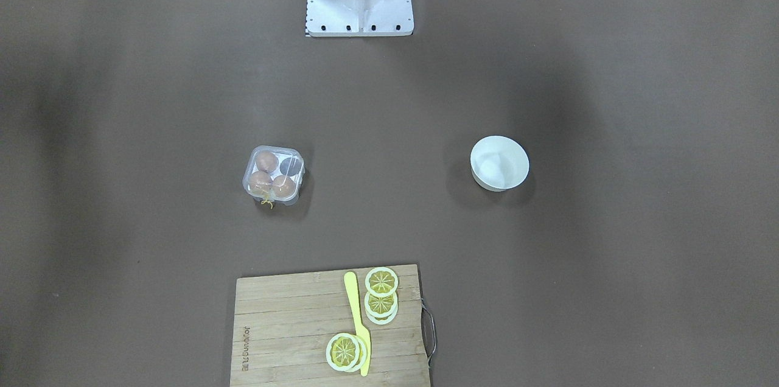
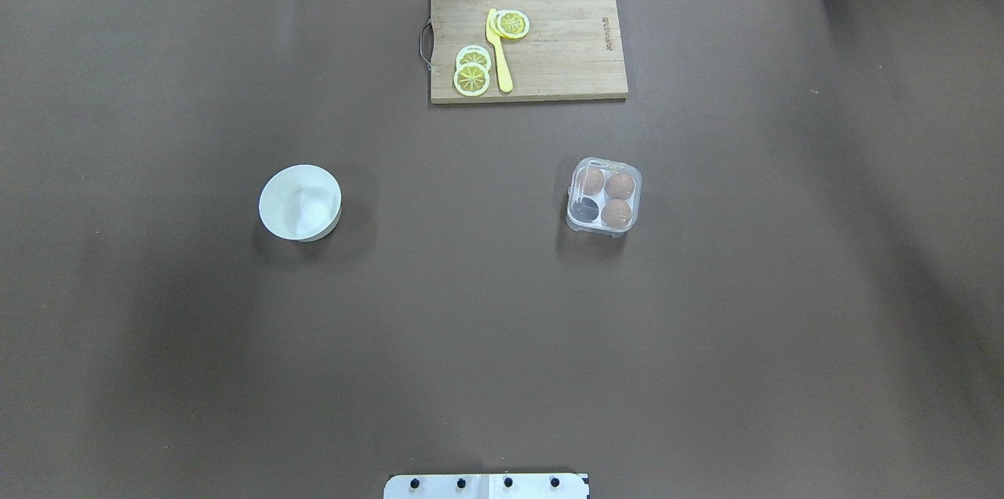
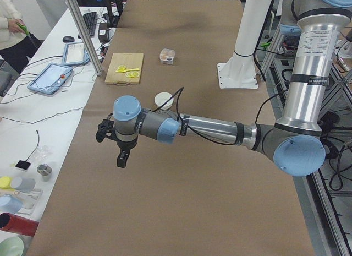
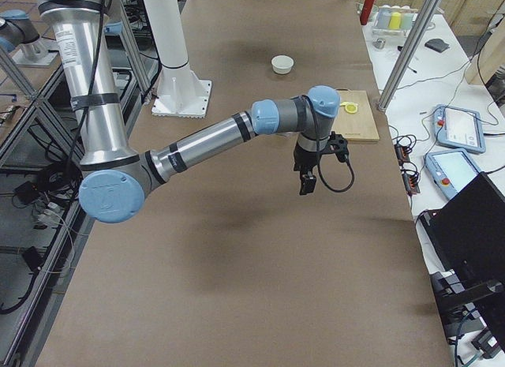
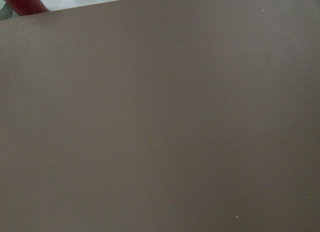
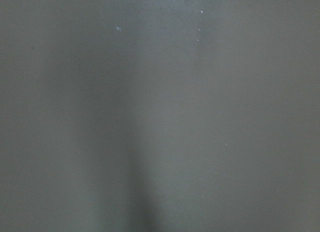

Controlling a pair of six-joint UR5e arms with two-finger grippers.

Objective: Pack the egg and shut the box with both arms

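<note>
Clear four-cell egg carton (image 2: pixel 604 197) on brown bench (image 2: pixel 471 326), three brown eggs (image 2: pixel 620 185) seated in its cells; white bowl (image 2: pixel 300 202) well apart on carton's robot-left side; left claw (image 3: pixel 122 159) and right claw (image 4: pixel 306 184) in the air away from carton, open or closed cannot be told.

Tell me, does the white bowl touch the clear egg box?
Apart. The overhead view shows bare brown table between the bowl and the box.

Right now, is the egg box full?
Not full. The box holds three brown eggs; its fourth cell looks dark, with no egg.
</note>
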